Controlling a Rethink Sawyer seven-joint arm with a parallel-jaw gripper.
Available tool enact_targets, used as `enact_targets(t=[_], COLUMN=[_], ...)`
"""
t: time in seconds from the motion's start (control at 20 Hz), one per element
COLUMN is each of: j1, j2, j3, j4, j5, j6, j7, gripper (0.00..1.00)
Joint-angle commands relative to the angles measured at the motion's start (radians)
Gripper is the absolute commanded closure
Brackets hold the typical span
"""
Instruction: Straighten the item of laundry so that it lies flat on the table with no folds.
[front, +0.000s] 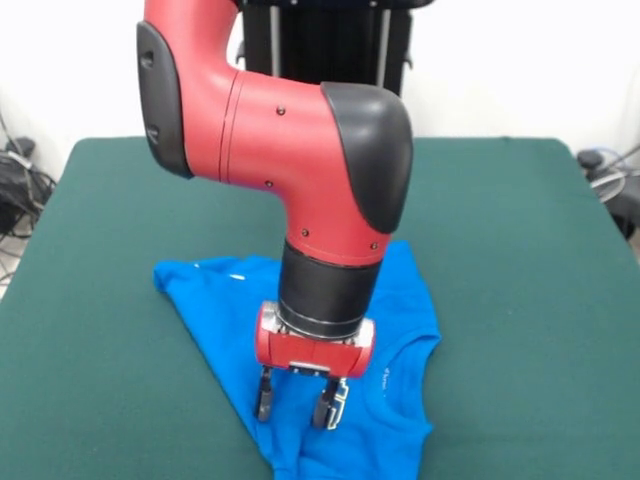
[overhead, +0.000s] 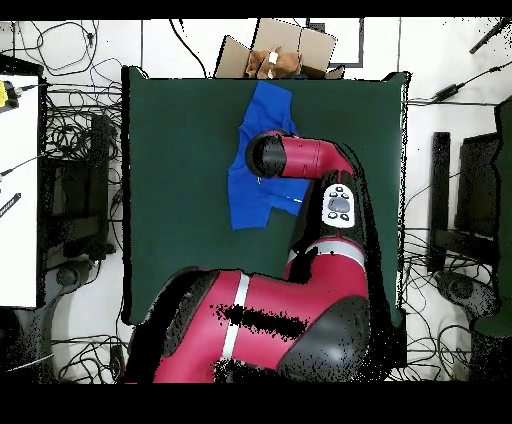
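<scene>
One blue T-shirt lies rumpled and partly folded on the green table, reaching the edge opposite the robot's base. The single gripper hangs just above its middle, fingers spread and holding nothing, probably placed to pinch a fold and pull it flat.

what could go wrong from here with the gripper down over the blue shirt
1. The T-shirt lies bunched into a rough triangle with folded edges; the gripper, jaws open just over the cloth, may pinch two layers and drag a fold along rather than open it.
2. In the overhead view the shirt reaches the table edge near a cardboard box; a pull that way might slide cloth off the edge.
</scene>
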Motion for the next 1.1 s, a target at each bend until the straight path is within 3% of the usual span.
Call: enact_targets(t=[0.05,0.45,1.0,1.05,1.1], j1=[-0.033,-0.032,-0.021,-0.023,-0.012], j2=[0.160,0.175,0.193,0.193,0.196], j3=[0.051,0.053,0.038,0.039,0.027], j4=[-0.055,-0.082,-0.084,-0.082,-0.092], j5=[-0.111,-0.126,-0.119,-0.117,-0.128], j6=[0.028,0.035,-0.047,-0.055,-0.045], j7=[-0.071,-0.043,0.033,0.038,0.027], gripper=[0.00,0.00,0.00,1.00,1.00])
